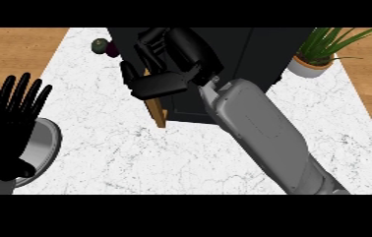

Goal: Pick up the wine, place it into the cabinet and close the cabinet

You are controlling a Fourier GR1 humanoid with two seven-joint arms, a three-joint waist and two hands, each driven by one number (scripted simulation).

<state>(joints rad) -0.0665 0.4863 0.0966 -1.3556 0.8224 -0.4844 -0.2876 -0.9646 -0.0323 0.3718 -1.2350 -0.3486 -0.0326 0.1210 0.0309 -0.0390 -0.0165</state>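
Something round is lying left of the cabinet [240, 59], green and dark purple. Right hand [163, 59] is curling at the cabinet's door [155, 108]; left hand [22, 113] is resting open.

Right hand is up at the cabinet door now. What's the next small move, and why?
Probably push the door further shut with the right hand. Its wooden edge stands out from the dark cabinet, so the door looks ajar. No wine shows in that hand. The left hand rests open at the left edge.
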